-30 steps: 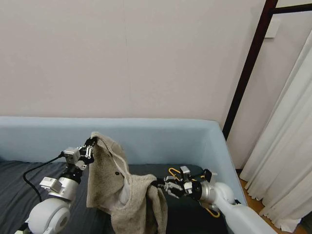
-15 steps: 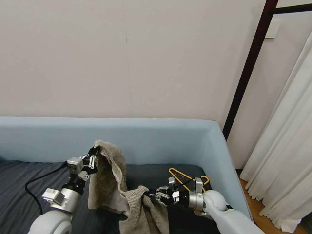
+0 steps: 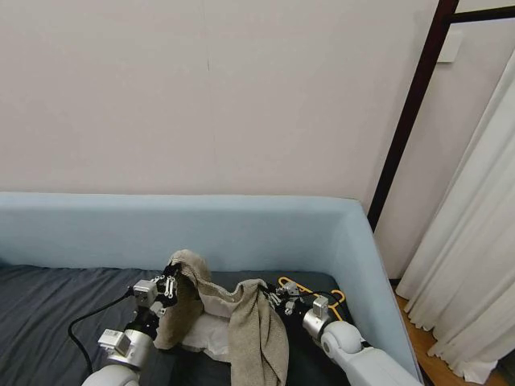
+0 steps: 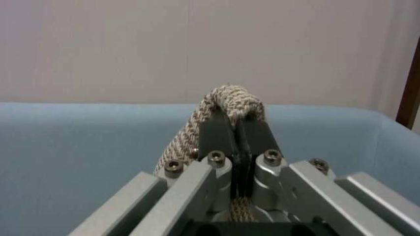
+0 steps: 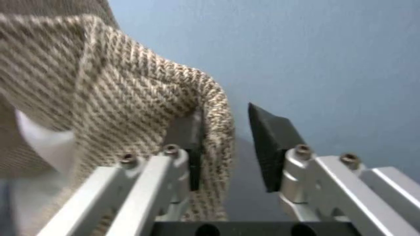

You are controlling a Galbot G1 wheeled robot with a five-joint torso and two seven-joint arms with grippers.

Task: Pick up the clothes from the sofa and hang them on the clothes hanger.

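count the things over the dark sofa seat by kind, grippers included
beige knitted garment: 1
orange wire clothes hanger: 1
robot grippers: 2 (left gripper, clamped on the garment; right gripper, at the garment's other end, jaws apart)
total: 4

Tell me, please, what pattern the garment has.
Tan-brown diagonal weave on the garment, best in right wrist view.

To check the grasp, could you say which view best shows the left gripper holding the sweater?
Left wrist view: the left gripper clamps the sweater, close up. Head view shows this small; right wrist view, other fabric.
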